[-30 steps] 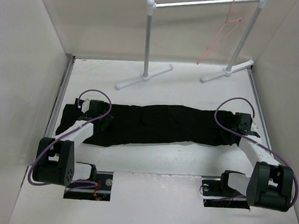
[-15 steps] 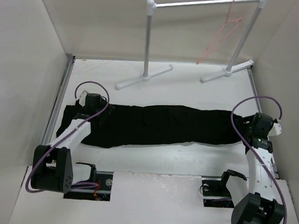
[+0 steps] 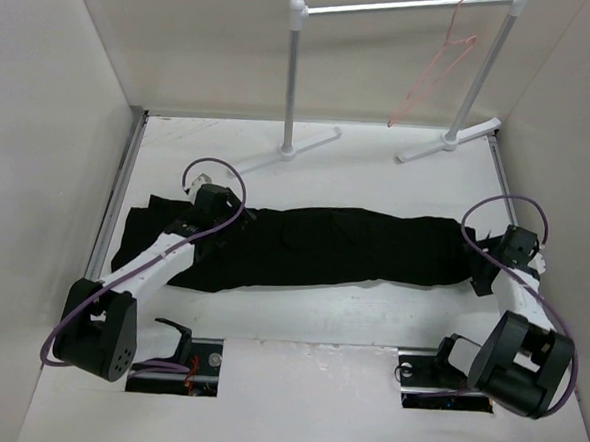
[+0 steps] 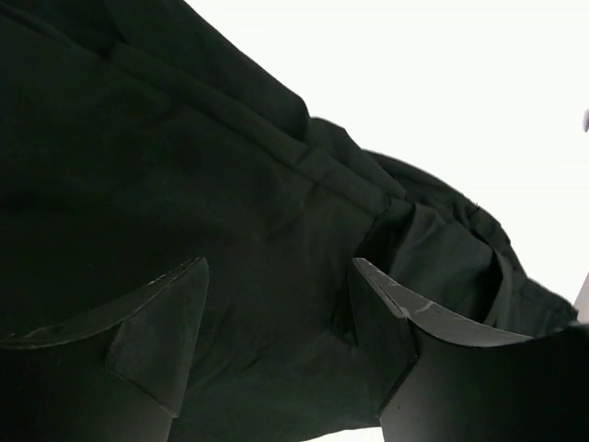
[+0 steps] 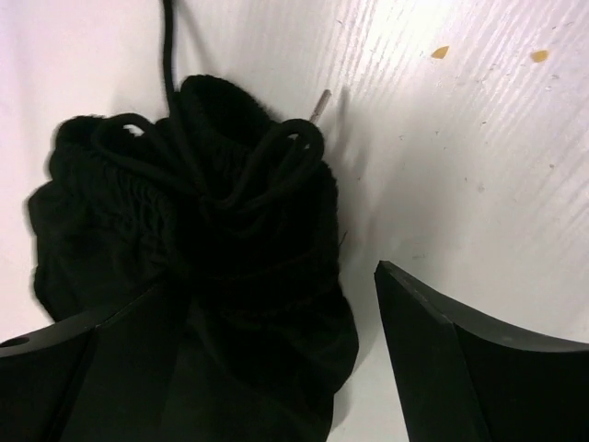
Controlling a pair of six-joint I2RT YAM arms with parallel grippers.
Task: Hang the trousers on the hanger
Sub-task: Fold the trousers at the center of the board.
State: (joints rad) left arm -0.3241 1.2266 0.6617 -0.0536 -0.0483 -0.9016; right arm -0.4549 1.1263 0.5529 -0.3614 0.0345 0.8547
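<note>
The black trousers (image 3: 324, 245) lie stretched left to right across the white table. My left gripper (image 3: 214, 204) hovers over their left part near the far edge. In the left wrist view that gripper (image 4: 276, 308) is open, with flat fabric (image 4: 166, 166) showing between its fingers and nothing pinched. My right gripper (image 3: 485, 265) sits at the trousers' right end. In the right wrist view it (image 5: 267, 318) is open around the bunched end with its drawstring (image 5: 202, 212), and the right fingertip (image 5: 414, 304) stands off the cloth. The pink hanger (image 3: 436, 69) hangs from the rail at the back right.
A white-and-silver rail stand (image 3: 293, 81) rises at the back of the table, its feet (image 3: 284, 152) on the tabletop behind the trousers. Cream walls close in on the left and right. Purple cables loop above both wrists.
Both grippers have opened and let go of the trousers. The left gripper moved rightward along the far edge of the fabric. The right arm swung outward, then back to the trousers' end.
</note>
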